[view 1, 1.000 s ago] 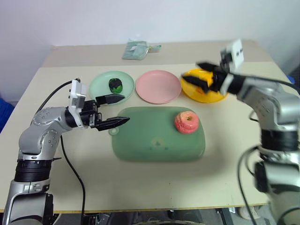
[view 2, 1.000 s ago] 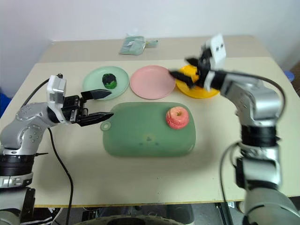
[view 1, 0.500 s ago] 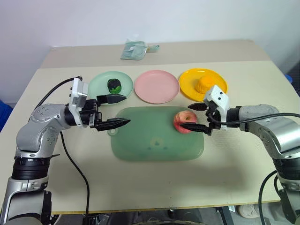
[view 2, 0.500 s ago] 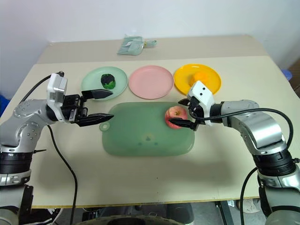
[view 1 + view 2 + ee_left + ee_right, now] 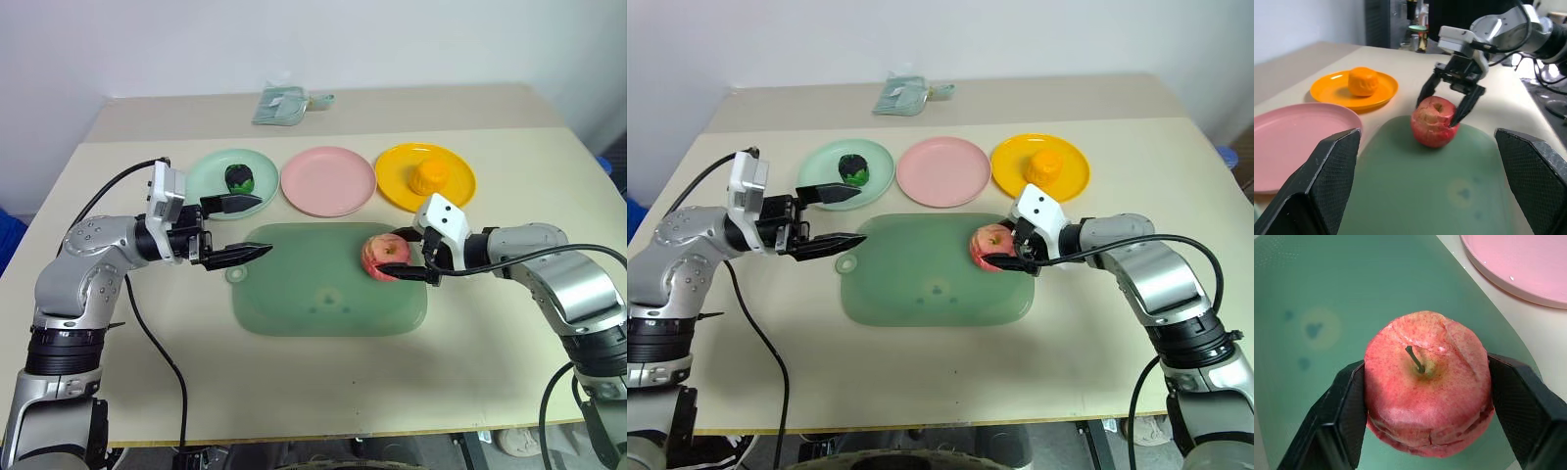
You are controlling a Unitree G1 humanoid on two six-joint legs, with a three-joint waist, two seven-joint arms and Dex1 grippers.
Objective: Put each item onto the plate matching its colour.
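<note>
Near the mat's (image 5: 323,304) right edge, the apple (image 5: 385,257) sits stem up. Right gripper (image 5: 415,258) reaches in nearly level, clamped on the apple's sides. Left gripper (image 5: 247,228) hangs spread, empty, near the mat's left corner.

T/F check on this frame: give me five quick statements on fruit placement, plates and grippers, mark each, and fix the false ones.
1. The right gripper is shut on the red apple. True.
2. The apple lies on the pink plate. False: it sits on the green mat; the pink plate has nothing on it.
3. The orange fruit is on the yellow plate. True.
4. The left gripper holds the dark green fruit. False: it is open, holding nothing; that fruit rests on the mint plate.
5. A folded cloth lies at the table's far edge. True.
</note>
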